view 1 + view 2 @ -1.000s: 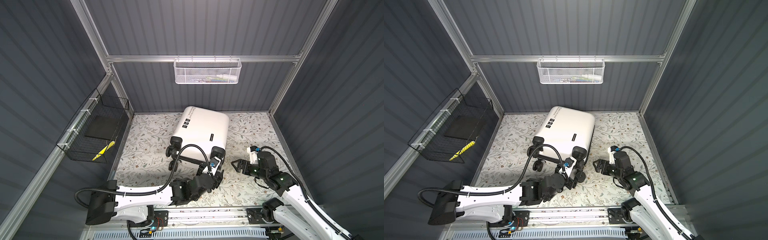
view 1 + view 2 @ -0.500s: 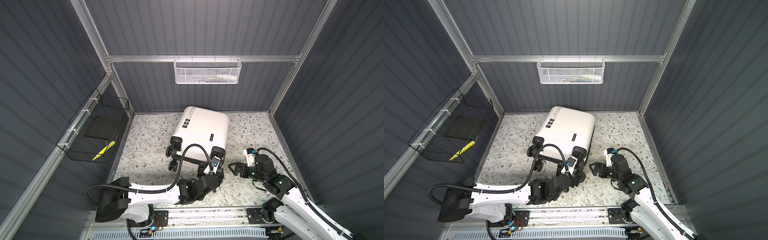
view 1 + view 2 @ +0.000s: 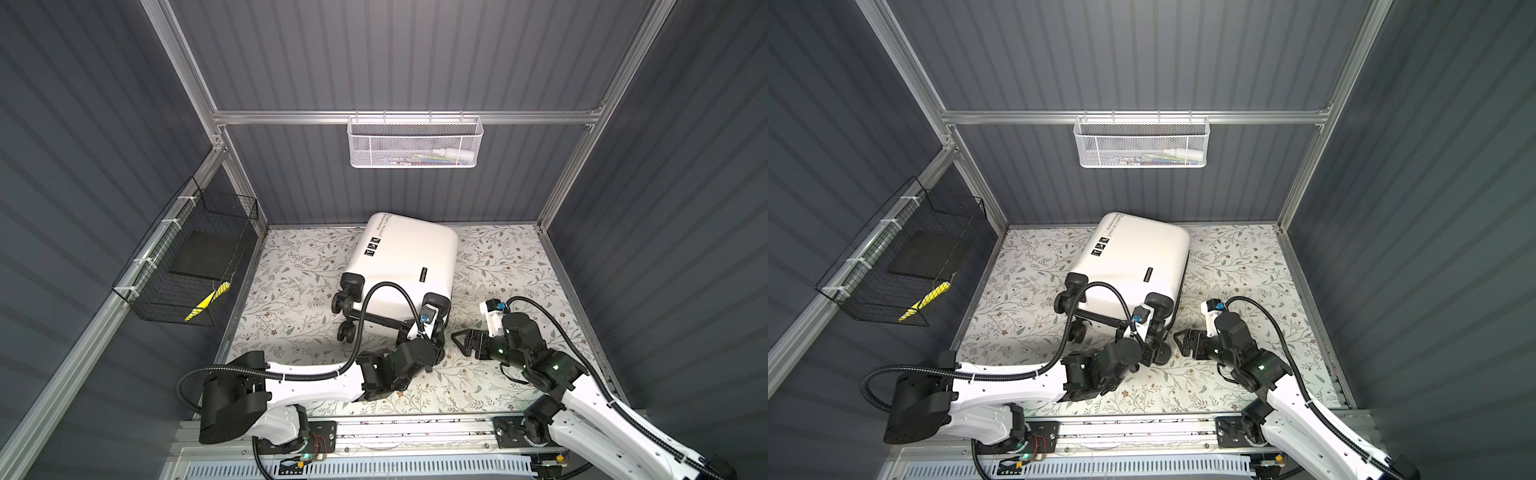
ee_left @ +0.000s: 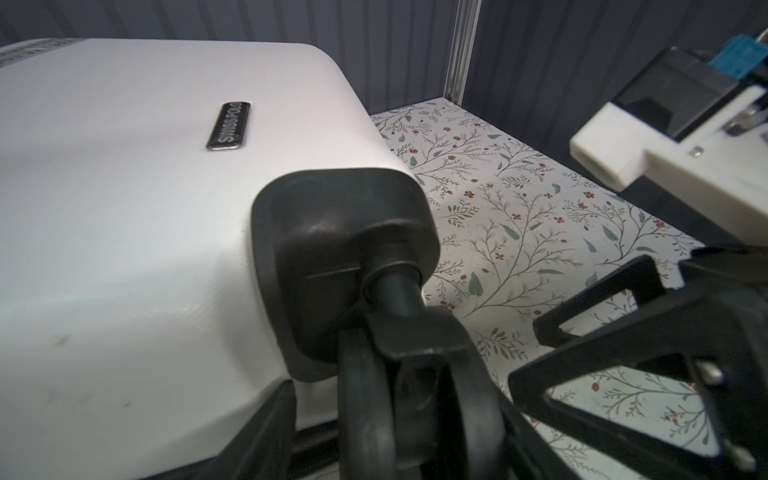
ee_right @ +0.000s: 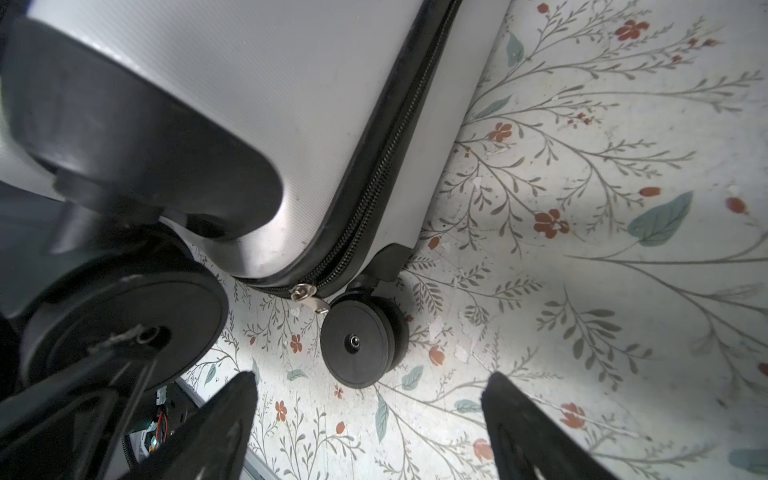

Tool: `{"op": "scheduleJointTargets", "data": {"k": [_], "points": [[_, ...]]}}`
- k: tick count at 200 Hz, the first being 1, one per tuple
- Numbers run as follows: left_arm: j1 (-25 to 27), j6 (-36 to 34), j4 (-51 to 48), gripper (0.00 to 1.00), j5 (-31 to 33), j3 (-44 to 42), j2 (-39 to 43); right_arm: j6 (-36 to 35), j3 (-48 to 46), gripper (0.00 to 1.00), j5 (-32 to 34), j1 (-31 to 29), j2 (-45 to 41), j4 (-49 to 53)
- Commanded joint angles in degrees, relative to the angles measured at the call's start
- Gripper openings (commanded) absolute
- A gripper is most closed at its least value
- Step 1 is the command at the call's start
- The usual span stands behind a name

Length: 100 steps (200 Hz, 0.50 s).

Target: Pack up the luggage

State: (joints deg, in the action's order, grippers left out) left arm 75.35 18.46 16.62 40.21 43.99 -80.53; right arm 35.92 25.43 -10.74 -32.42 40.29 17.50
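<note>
1. The luggage (image 3: 405, 257) lay shut and flat on the table (image 3: 291, 291), close to the back edge and about midway along it. Its wheels were turned toward the front edge. It had not shifted since a second before.
2. My left gripper (image 3: 431, 334) was at the wheel pair nearer the table's front right corner, where it had been a second earlier. That arm's elbow had pushed further in over the table.
3. In the left wrist view the upper wheel (image 4: 415, 395) of that pair stood between my left fingers (image 4: 266, 432). A sliver of gap seemed to show beside one finger and the other was hidden. I could not tell whether those jaws pinched the wheel or only straddled it.
4. My right gripper (image 3: 459, 343) had moved in a little from the right, toward that same corner of the luggage. It hung just beside my left gripper, clear of the shell.
5. Its jaws were spread wide and held nothing. In the right wrist view both fingers (image 5: 232, 419) stood apart, with the lower wheel (image 5: 359, 345) resting on the table beyond them.
6. The zip pull (image 5: 305, 296) sat at the shell's corner just above that lower wheel, with the zip closed along the seam.
7. The white mesh basket (image 3: 415, 143) on the back wall and the black wire basket (image 3: 187, 270) on the left wall hung as before.
</note>
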Motion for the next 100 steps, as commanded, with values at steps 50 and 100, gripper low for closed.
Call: {"op": "scheduleJointTargets", "data": {"k": [50, 100], "points": [[-0.26, -0.55, 2.28, 0.67, -3.07, 1.10, -1.18, -0.86, -1.78, 0.85, 1.78, -1.67, 0.31, -1.77], [-0.32, -0.55, 2.48, 0.66, -2.33, 1.34, -2.61, -1.20, -1.41, 0.84, 2.12, -2.71, 1.52, -2.23]]}}
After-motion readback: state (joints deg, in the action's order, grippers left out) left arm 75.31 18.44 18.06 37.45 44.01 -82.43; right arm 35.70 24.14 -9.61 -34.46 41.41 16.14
